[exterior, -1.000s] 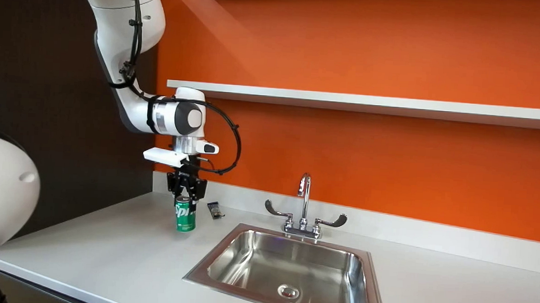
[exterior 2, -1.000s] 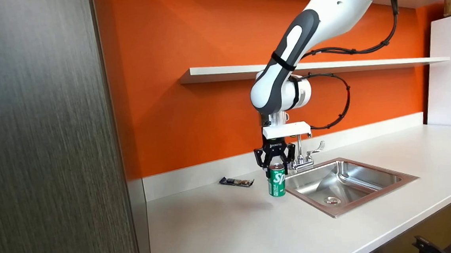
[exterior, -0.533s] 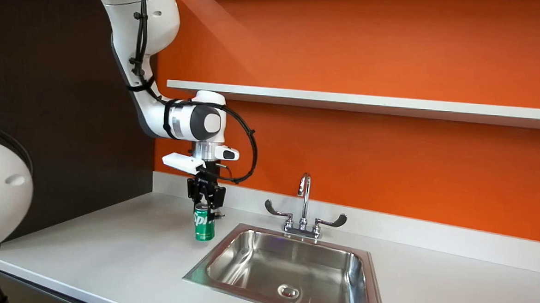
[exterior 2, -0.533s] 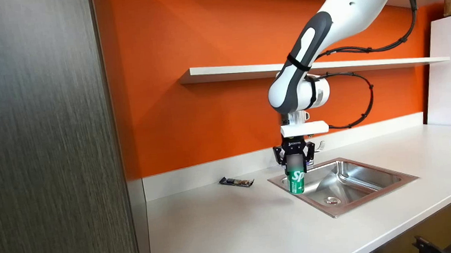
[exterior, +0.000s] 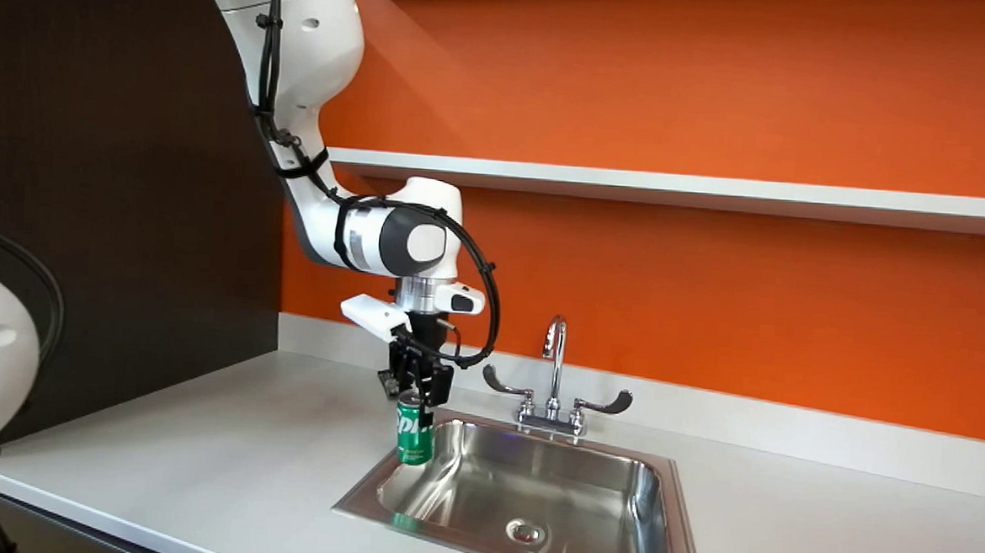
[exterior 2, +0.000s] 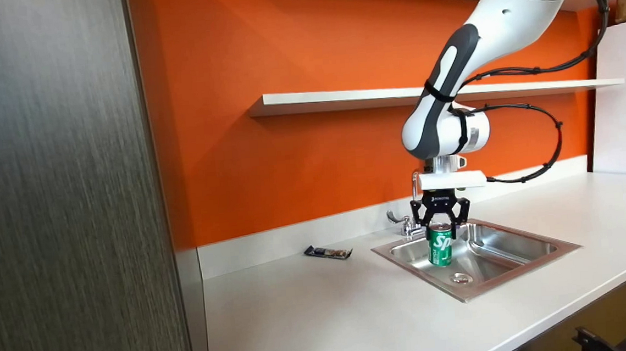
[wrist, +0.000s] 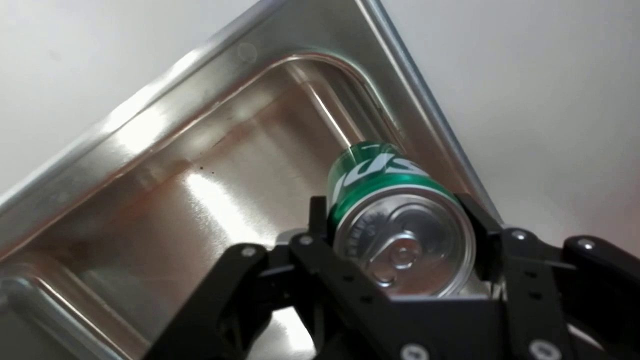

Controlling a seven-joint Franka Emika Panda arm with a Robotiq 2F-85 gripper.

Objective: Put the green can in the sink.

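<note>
The green can [exterior: 414, 439] is held about upright by my gripper [exterior: 414, 407] in both exterior views. The can [exterior 2: 440, 252] and gripper [exterior 2: 441, 233] also show over one end of the steel sink [exterior 2: 494, 251]. In the wrist view, my gripper [wrist: 397, 225] is shut on the can [wrist: 382, 170], with one finger on each side just below its silvery top. There the can hangs over a side edge of the sink basin [wrist: 250, 150], close to the rim. The can's underside is hidden. The sink [exterior: 566, 474] shows its drain and bare floor in an exterior view.
A chrome faucet [exterior: 556, 364] with two handles stands at the sink's back edge, to the right of the gripper in that view. A wrapped bar [exterior 2: 328, 252] lies on the counter [exterior 2: 300, 308] by the back wall. A white shelf [exterior: 674, 185] runs above.
The arm has carried the can rightward in both exterior views, from over the counter beside the sink to over the sink's side edge. The grip on the can looks the same.
</note>
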